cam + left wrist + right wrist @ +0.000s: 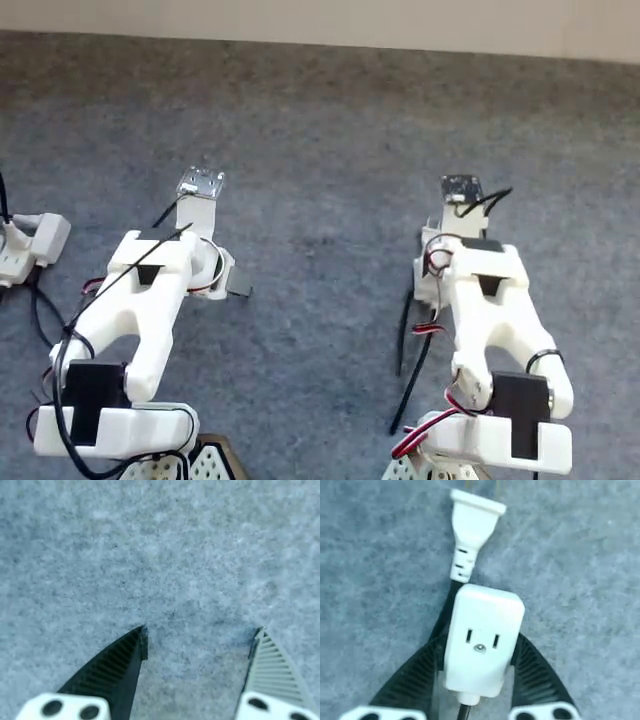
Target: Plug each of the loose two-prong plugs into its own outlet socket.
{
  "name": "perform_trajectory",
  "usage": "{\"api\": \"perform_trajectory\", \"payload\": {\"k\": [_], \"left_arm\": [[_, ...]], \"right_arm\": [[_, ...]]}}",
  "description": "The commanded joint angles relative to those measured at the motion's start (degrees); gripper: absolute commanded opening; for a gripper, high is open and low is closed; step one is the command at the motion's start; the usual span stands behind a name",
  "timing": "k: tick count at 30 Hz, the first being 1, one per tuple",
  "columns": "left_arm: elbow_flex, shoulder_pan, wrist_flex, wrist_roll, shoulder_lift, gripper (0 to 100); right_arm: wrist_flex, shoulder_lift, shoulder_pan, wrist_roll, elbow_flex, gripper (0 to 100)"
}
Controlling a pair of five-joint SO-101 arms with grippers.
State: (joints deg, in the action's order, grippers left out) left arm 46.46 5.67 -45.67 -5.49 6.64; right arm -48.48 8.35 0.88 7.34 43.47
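1. The right gripper point(480, 652) clamps the white outlet socket point(484, 620) by its sides, likely to steady it for mating. Its slots face the wrist camera.
2. The two-prong plug point(472, 522) lies on the grey mat point(580, 555) just beyond the socket, long axis in line, prongs pointing away.
3. The left gripper point(200, 635) is spread wide and empty, presumably free to fetch the plug.

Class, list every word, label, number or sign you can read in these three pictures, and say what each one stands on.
No text can be read anywhere.
The outlet socket: plain white face with two slots and a round hole, no print.
The two-prong plug: plain white, no marking visible.
The small board atop an arm in the high view: any print is too small to read.
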Motion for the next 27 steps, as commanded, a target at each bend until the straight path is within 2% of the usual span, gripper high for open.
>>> {"api": "perform_trajectory", "payload": {"k": [1, 5, 8, 10, 16, 19, 24, 27], "left_arm": [[-0.31, 1.45, 0.7, 0.18, 1.98, 33], [-3.38, 5.23, -0.62, 0.35, 1.98, 33], [-11.74, 8.66, -13.27, 0.35, 2.07, 33], [-16.48, 10.59, -20.48, -0.09, 2.07, 33], [-28.53, 17.36, -37.54, -17.67, 2.59, 33], [-32.22, 21.05, -41.58, -24.53, 2.59, 33], [-33.54, 26.24, -42.99, -31.21, 2.59, 33], [-33.19, 26.51, -42.99, -33.85, 2.59, 33]], "right_arm": [[-8.31, 12.7, 0.66, 0.0, -5.23, 0.6], [-20.7, 24.75, 10.95, -0.35, -10.42, 0.6], [-27.74, 22.99, 22.29, -2.81, -15.87, 0.6], [-28.44, 19.74, 29.67, -2.29, -18.15, 0.6], [-22.55, 13.32, 46.81, 5.54, -18.24, 0.6], [-15.69, 13.41, 53.67, 9.76, -15.25, 0.6], [-5.58, 13.41, 56.13, 10.11, -8.31, 1.3], [-6.2, 13.41, 56.57, 10.11, -6.46, 10.8]]}}
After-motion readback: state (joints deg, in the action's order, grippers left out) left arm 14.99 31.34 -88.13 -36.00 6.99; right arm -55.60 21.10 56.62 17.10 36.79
